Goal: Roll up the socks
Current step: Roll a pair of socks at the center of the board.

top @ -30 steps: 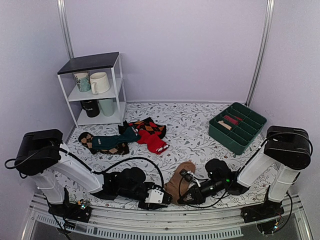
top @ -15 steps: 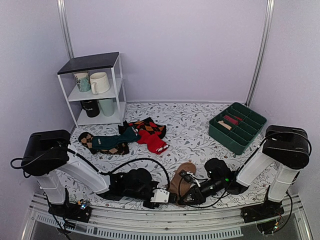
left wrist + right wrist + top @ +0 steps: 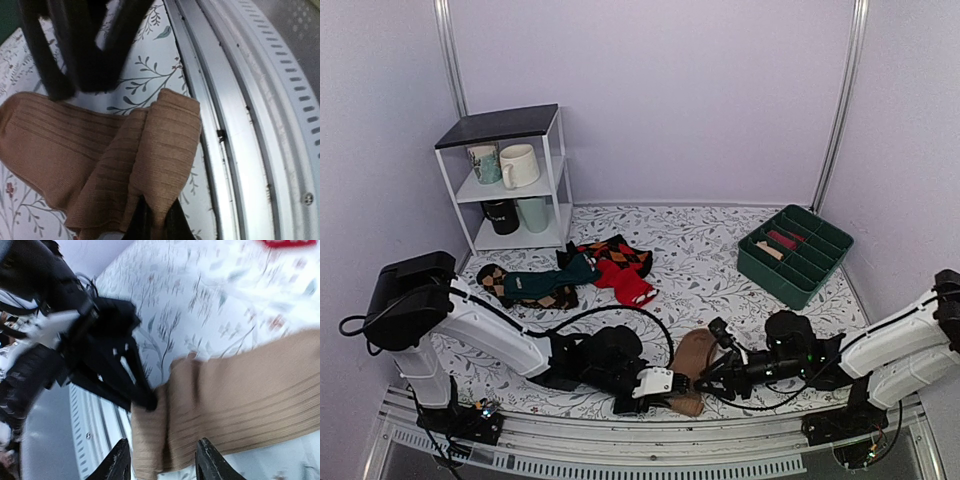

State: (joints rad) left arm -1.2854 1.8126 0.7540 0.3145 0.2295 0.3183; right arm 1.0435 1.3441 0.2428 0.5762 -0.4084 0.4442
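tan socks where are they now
Top view: the tan socks lie front centre at the near edge of the table, between the left gripper and the right gripper.

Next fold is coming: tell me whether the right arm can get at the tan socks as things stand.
Probably yes. The right tool sits open right at the socks with nothing between them; the left tool pinches only the folded near end beside it.

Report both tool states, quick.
Left tool: closed on the folded end of the socks.
Right tool: open, over the socks.
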